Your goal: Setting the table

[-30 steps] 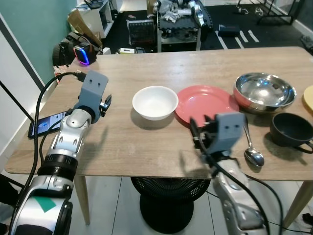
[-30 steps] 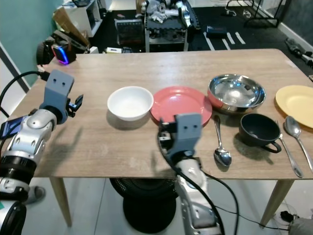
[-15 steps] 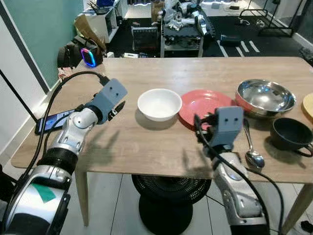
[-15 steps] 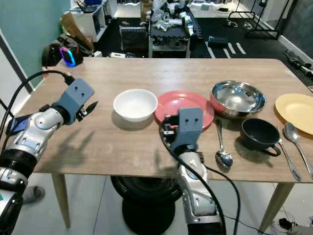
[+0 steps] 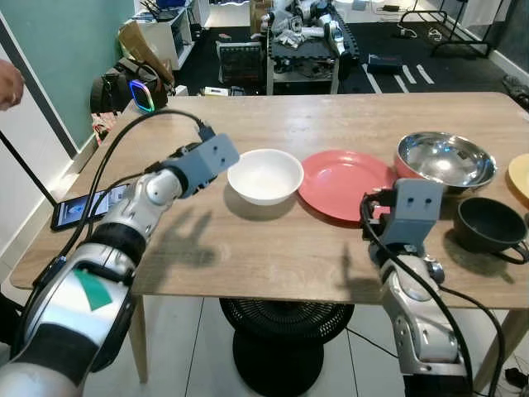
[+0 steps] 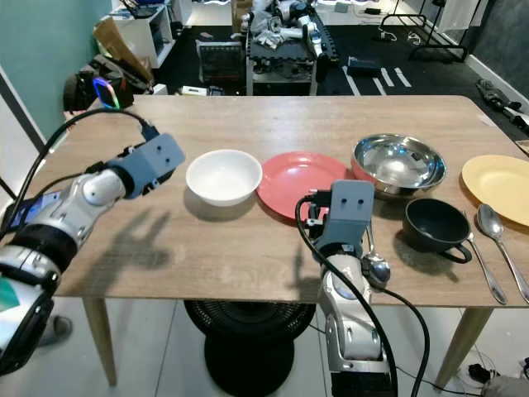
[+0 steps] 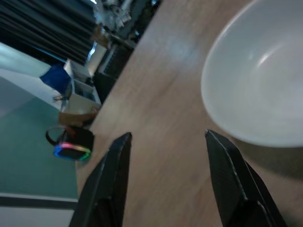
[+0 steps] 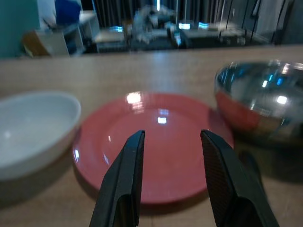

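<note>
A white bowl (image 5: 265, 174) stands on the wooden table (image 5: 248, 248), with a red plate (image 5: 345, 184) just to its right. My left gripper (image 7: 166, 137) hovers close to the bowl's left rim and points at it, fingers open with nothing between them. My right gripper (image 8: 171, 135) is low over the table at the near right edge of the red plate, facing it, open and empty. Behind that wrist lies a spoon (image 6: 376, 266), partly hidden. Further right are a steel bowl (image 5: 446, 160) and a black cup (image 5: 488, 224).
At the far right sit a yellow plate (image 6: 500, 176) and a second spoon (image 6: 496, 240). A phone (image 5: 78, 208) lies near the table's left edge. A person's hand (image 5: 8, 83) shows at the far left. Beneath the table stands a black fan (image 5: 285, 327).
My left gripper has swung to the right, up to the white bowl. The right gripper has moved right along the red plate's near edge. The camera has shifted a little.
</note>
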Motion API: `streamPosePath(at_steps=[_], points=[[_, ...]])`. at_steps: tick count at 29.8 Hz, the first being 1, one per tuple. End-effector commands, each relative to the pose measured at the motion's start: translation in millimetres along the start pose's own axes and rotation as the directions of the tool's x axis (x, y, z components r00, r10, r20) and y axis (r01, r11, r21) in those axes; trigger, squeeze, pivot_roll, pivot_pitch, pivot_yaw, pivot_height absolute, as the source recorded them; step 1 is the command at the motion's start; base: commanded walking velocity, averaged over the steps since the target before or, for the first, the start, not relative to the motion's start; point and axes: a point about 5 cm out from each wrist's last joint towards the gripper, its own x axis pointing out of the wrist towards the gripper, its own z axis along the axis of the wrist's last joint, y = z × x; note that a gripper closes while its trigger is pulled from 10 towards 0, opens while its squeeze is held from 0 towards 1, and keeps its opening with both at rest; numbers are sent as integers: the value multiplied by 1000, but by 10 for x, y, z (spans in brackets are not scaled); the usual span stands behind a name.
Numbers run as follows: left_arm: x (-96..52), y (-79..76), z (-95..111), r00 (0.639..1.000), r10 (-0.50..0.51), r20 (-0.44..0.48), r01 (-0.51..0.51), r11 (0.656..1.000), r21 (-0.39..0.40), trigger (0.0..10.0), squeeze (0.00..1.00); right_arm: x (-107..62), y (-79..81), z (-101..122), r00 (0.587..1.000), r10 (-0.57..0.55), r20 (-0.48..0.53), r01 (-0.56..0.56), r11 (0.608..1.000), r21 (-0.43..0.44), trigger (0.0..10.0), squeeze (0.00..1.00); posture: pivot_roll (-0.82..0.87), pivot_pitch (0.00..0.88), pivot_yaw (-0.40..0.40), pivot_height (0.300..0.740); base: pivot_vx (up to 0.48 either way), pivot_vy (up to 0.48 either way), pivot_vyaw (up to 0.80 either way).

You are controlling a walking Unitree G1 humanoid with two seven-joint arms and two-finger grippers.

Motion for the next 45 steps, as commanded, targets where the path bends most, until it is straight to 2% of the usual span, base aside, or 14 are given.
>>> streamPosePath(at_steps=[1, 6, 9, 10, 14, 19, 22, 27, 28, 29, 31, 36, 41, 45], points=[[13, -82, 4, 999, -34, 9, 34, 999, -14, 10000, 0, -63, -63, 86, 999, 6, 32, -6, 1000, -3, 10000, 0, -222, 124, 155, 740, 0, 0, 0], [35, -199, 116, 990, -117, 85, 118, 993, -5, 10000, 0, -151, -282, 199, 998, -41, 57, 43, 998, -35, 10000, 0, -250, 156, 156, 740, 0, 0, 0], [61, -255, 208, 987, -112, 115, 97, 987, 126, 10000, 0, -263, -604, 337, 989, -113, 96, 121, 989, -86, 10000, 0, -272, 179, 158, 740, 0, 0, 0], [61, -255, 208, 987, -112, 115, 97, 987, 126, 10000, 0, -263, -604, 337, 989, -113, 96, 121, 989, -86, 10000, 0, -272, 179, 158, 740, 0, 0, 0], [72, -263, 188, 989, -118, 87, 111, 991, 76, 10000, 0, -291, -673, 406, 986, -124, 112, 136, 985, -108, 10000, 0, -294, 209, 162, 740, 0, 0, 0], [83, -205, 147, 994, -97, 45, 102, 989, -105, 10000, 0, -375, -719, 518, 985, -119, 125, 136, 981, -136, 10000, 0, -330, 245, 158, 740, 0, 0, 0], [80, -195, 123, 994, -104, 31, 107, 984, -145, 10000, 0, -399, -725, 528, 986, -118, 120, 134, 981, -140, 10000, 0, -332, 246, 158, 740, 0, 0, 0], [41, -219, -22, 977, -214, -18, 193, 912, -361, 10000, 0, -445, -736, 527, 990, -106, 96, 120, 982, -149, 10000, 0, -327, 239, 153, 740, 0, 0, 0], [41, -219, -22, 977, -214, -18, 193, 912, -361, 10000, 0, -445, -736, 527, 990, -106, 96, 120, 982, -149, 10000, 0, -327, 239, 153, 740, 0, 0, 0], [29, -262, -46, 964, -268, -7, 237, 866, -440, 10000, 0, -423, -721, 526, 990, -99, 96, 113, 983, -147, 10000, 0, -320, 235, 151, 740, 0, 0, 0], [29, -262, -46, 964, -268, -7, 237, 866, -440, 10000, 0, -423, -721, 526, 990, -99, 96, 113, 983, -147, 10000, 0, -320, 235, 151, 740, 0, 0, 0], [40, -444, 1, 938, -343, 53, 313, 773, -551, 10000, 0, -385, -684, 522, 992, -85, 93, 97, 985, -142, 10000, 0, -317, 226, 149, 740, 0, 0, 0], [61, -583, 101, 910, -400, 106, 388, 734, -557, 10000, 0, -371, -675, 526, 993, -81, 90, 93, 986, -142, 10000, 0, -319, 222, 150, 740, 0, 0, 0], [75, -775, 228, 864, -473, 171, 481, 676, -558, 10000, 0, -365, -673, 538, 993, -78, 90, 90, 985, -144, 10000, 0, -322, 214, 154, 740, 0, 0, 0]])
